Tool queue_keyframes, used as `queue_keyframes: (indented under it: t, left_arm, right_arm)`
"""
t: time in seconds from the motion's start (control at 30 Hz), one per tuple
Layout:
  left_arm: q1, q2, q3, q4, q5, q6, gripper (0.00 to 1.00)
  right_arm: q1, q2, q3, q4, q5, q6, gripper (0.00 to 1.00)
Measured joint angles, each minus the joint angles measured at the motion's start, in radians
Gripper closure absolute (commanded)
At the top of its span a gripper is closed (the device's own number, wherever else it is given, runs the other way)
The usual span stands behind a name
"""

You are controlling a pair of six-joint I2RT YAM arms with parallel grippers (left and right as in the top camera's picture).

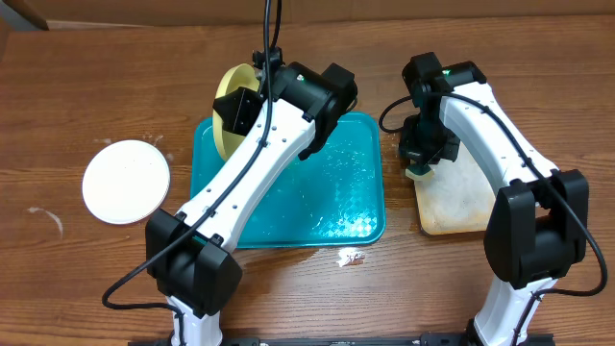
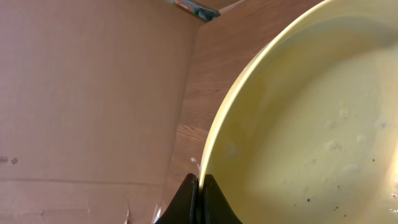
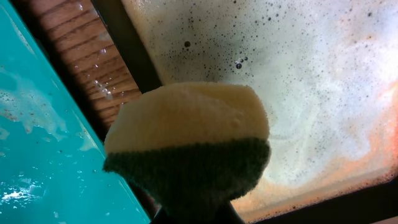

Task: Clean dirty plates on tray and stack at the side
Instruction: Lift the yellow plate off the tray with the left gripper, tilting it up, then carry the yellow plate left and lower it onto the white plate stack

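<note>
My left gripper (image 2: 199, 186) pinches the yellow plate (image 2: 311, 124) by its rim, tipped up over the tray's (image 1: 356, 207) far left corner. My right gripper (image 1: 420, 159) squeezes the sponge (image 3: 186, 130) just right of the tray. I should bring the sponge across and rub the dark specks (image 2: 309, 200) gently, with a firm pinch.

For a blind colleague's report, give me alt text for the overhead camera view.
The left gripper holds a pale yellow plate tilted over the teal tray. The right gripper holds a sponge over the beige tray. A white plate lies on the table.
</note>
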Motion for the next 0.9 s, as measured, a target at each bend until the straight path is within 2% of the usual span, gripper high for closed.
queue_keyframes:
  t: [0.7,0.8,0.9]
  left_arm:
    - [0.048,0.0,0.0,0.0,-0.056,0.0,0.96]
    - [0.055,0.0,0.0,0.006,0.01,-0.001,0.96]
    - [0.073,0.0,0.0,0.036,0.167,-0.016,0.96]
  right_arm:
    - [0.0,0.0,0.0,-0.01,0.004,0.0,0.96]
    - [0.0,0.0,0.0,-0.011,0.005,0.0,0.96]
    - [0.0,0.0,0.0,-0.011,0.005,0.0,0.96]
